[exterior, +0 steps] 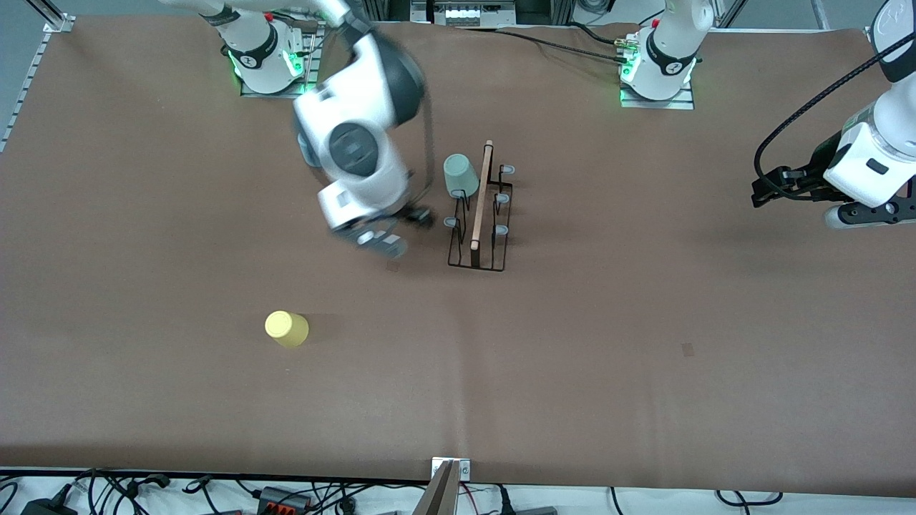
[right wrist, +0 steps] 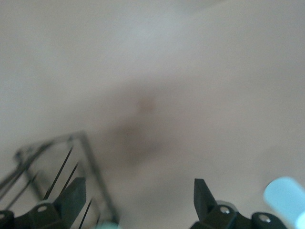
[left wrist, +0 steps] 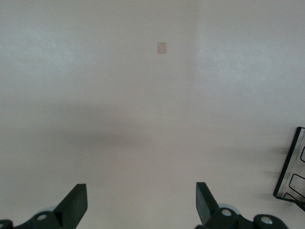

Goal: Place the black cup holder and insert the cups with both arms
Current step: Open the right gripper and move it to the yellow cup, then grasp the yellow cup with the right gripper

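Upright, the black cup holder (exterior: 478, 236) carries one mint-green cup (exterior: 460, 175) upturned on a peg; both grippers' jaws gape empty.

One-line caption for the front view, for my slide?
Mint-green cup sits on the black cup holder; yellow cup lies nearer the camera.

I see my two white arms (exterior: 358, 107) with dark grey round joint caps, black cables, green-lit bases, black two-finger grippers (left wrist: 141, 205).
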